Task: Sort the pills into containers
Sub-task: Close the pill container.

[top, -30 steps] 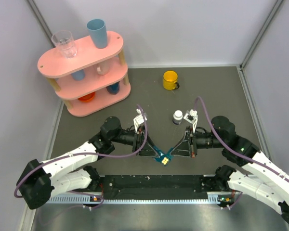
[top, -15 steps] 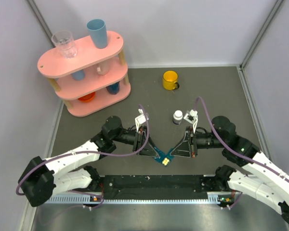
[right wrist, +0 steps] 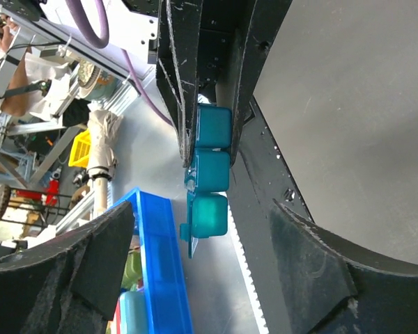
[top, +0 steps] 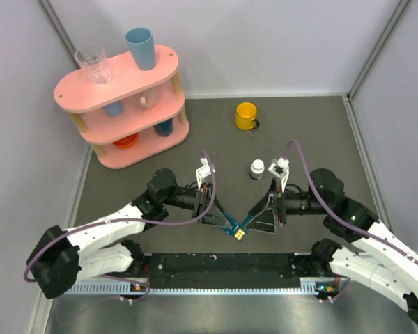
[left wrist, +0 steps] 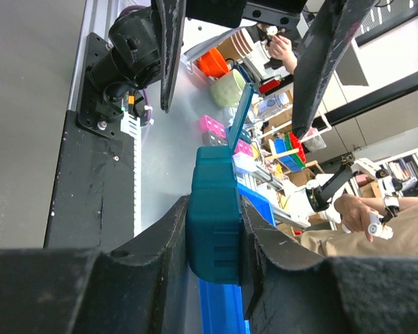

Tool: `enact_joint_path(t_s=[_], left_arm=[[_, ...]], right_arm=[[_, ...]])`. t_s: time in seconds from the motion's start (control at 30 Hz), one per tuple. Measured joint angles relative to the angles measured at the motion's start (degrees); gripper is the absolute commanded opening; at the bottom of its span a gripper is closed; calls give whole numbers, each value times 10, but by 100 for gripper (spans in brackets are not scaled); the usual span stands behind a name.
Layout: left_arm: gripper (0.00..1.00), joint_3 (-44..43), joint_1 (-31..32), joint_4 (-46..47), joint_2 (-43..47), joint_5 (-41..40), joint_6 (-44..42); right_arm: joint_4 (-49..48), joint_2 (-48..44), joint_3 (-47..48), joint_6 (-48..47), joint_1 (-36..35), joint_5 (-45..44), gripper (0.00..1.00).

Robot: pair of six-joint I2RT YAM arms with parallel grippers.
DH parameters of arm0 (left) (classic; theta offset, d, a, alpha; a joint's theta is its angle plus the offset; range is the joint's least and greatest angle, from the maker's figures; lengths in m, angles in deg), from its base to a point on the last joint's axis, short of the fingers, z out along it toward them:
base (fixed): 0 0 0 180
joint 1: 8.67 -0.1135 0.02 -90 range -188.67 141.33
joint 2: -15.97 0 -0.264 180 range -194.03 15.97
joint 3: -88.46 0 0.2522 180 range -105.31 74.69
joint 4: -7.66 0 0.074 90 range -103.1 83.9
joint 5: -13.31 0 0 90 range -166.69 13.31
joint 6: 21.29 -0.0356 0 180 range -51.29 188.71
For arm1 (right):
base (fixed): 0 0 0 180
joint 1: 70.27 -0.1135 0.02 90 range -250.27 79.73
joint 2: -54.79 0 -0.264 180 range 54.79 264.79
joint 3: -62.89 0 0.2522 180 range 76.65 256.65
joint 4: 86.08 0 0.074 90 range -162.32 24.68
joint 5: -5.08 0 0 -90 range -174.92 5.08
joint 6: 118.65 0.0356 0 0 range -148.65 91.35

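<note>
Two fingers of my left gripper (left wrist: 214,240) are clenched on the sides of the teal pill box (left wrist: 213,174), a firm hold on one end. Opposite it, my right gripper (right wrist: 200,209) is spread wide, its pads flanking the box's free end and gripping nothing. The box hangs between the two wrists, just in from the middle of the table's near edge. Whether it touches the surface I can't tell. One lid at the free end looks flipped open, and the others look shut. From above I get pale spots on the box, pills or markings, too small to call. The white capped bottle (top: 257,169) stands nearby toward the table's middle, cap on. The yellow mug (top: 246,115) is well off toward the far edge. No loose pills in view. My read: early days, sorting mostly ahead.
</note>
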Motion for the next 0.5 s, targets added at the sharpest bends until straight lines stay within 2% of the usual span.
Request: enact_joint_path(t_s=[0.2,0.3,0.4,0.43,0.5], left_arm=[[0,20,0,-6,7,-17,9],[0,25,0,-20,21,-35,10],[0,29,0,-38,43,-66,10],[0,29,0,-44,51,-75,10],[0,29,0,-54,64,-94,10]], right_arm=[[7,-11,11,3,0,-52,79],[14,-31,20,10,0,-119,72],[21,-53,24,20,0,-205,53],[25,-55,27,22,0,-228,41],[29,-50,31,27,0,-264,30]])
